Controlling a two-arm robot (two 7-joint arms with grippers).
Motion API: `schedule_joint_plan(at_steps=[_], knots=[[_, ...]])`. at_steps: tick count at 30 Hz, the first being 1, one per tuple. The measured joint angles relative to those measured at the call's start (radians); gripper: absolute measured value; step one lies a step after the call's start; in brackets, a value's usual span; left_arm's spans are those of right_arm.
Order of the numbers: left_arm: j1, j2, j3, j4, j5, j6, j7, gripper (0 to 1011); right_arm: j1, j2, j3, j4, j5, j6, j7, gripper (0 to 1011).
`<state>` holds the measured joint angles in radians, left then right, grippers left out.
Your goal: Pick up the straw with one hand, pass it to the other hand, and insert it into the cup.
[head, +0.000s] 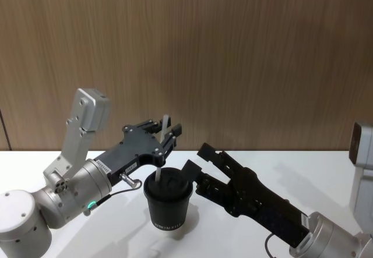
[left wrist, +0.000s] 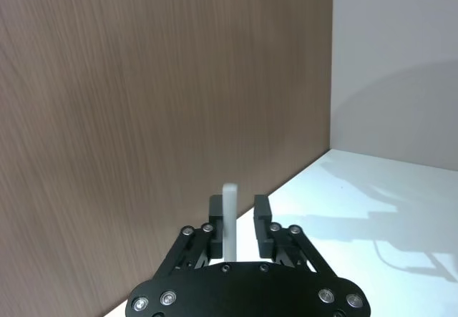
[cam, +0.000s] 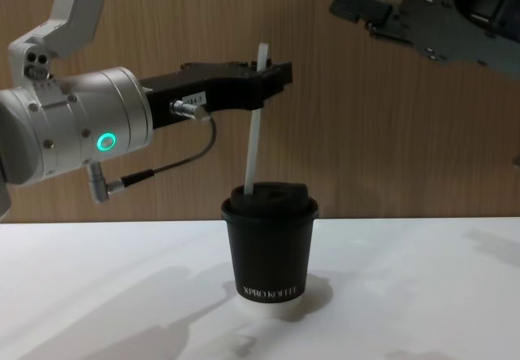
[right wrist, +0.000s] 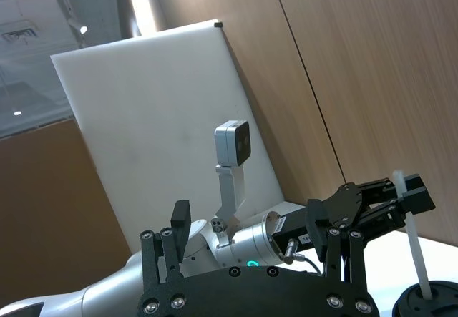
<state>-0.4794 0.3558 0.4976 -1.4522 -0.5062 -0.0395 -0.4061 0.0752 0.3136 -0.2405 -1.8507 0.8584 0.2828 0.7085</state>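
Straw: the white straw (cam: 253, 124) stands almost upright, a little tilted, its long axis running up and down in the middle of the chest view. Its lower end is in the lid of the cup (cam: 269, 250) and its upper end sticks out above the fingers of the left tool (cam: 272, 71).

Cup: it is black with a domed lid and stands upright on the white counter (cam: 422, 295), in the lower centre of the chest view. In the head view the cup (head: 168, 202) is in the lower middle of the frame.

Left tool: in the head view the left tool (head: 168, 131) is just above the cup, left of centre, and it is partly open around the upper part of the straw (head: 160, 162).

Left wrist view: here the straw (left wrist: 230, 217) shows as a short white bar between the two fingers (left wrist: 262, 213), pressed against one of them, pointing away from the camera.

Right tool: the right tool (head: 198, 160) is in the lower middle of the head view, just right of the cup, with the fingers spread wide and nothing between them. In the chest view the right tool (cam: 382, 6) appears high in the upper right corner, well apart from the straw.

Right wrist view: it shows the straw (right wrist: 413, 249) from the other side, slanted, at the right edge of the frame, with its lower end in the lid of the cup (right wrist: 428, 303) in the lower right corner. The left tool (right wrist: 397, 201) is partly open around it near the top.
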Motion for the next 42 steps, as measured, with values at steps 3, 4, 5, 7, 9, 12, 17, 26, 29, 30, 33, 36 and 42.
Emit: schedule_joint_plan(at_steps=[3, 4, 5, 7, 9, 12, 17, 26, 29, 30, 33, 36, 42], knots=[[0.003, -0.001, -0.003, 0.000, 0.002, 0.001, 0.001, 327, 0.000, 0.000, 0.000, 0.000, 0.000, 0.000, 0.000, 1001], [0.004, -0.001, -0.004, 0.000, 0.002, 0.002, 0.001, 342, 0.000, 0.000, 0.000, 0.000, 0.000, 0.000, 0.000, 1001], [0.004, -0.002, -0.004, 0.000, 0.003, 0.003, 0.002, 382, 0.000, 0.000, 0.000, 0.000, 0.000, 0.000, 0.000, 1001], [0.007, -0.002, -0.007, -0.002, 0.004, 0.004, 0.003, 441, 0.000, 0.000, 0.000, 0.000, 0.000, 0.000, 0.000, 1001], [0.011, -0.001, -0.011, -0.007, 0.005, 0.005, 0.004, 528, 0.000, 0.000, 0.000, 0.000, 0.000, 0.000, 0.000, 1001], [0.019, 0.003, -0.017, -0.020, 0.005, 0.008, 0.006, 629, 0.000, 0.000, 0.000, 0.000, 0.000, 0.000, 0.000, 1001], [0.034, 0.013, -0.030, -0.051, 0.005, 0.008, 0.009, 768, 0.000, 0.000, 0.000, 0.000, 0.000, 0.000, 0.000, 1001], [0.087, 0.045, -0.077, -0.163, -0.007, -0.003, 0.016, 1000, 0.000, 0.000, 0.000, 0.000, 0.000, 0.000, 0.000, 1001], [0.110, 0.059, -0.096, -0.207, -0.019, -0.006, 0.015, 1000, 0.000, 0.001, 0.000, 0.000, -0.001, -0.002, 0.000, 1001], [0.115, 0.062, -0.100, -0.217, -0.022, -0.006, 0.015, 1000, 0.000, 0.001, 0.000, 0.000, -0.002, -0.004, -0.001, 1001], [0.144, 0.081, -0.122, -0.267, -0.041, -0.005, 0.008, 1000, -0.003, 0.003, 0.000, 0.000, -0.009, -0.013, -0.006, 1001], [0.162, 0.093, -0.135, -0.295, -0.052, 0.000, 0.004, 1000, -0.007, 0.006, 0.001, 0.000, -0.022, -0.026, -0.016, 1001], [0.207, 0.127, -0.161, -0.357, -0.082, 0.022, -0.004, 1000, -0.016, 0.017, 0.004, 0.005, -0.053, -0.054, -0.035, 1001]])
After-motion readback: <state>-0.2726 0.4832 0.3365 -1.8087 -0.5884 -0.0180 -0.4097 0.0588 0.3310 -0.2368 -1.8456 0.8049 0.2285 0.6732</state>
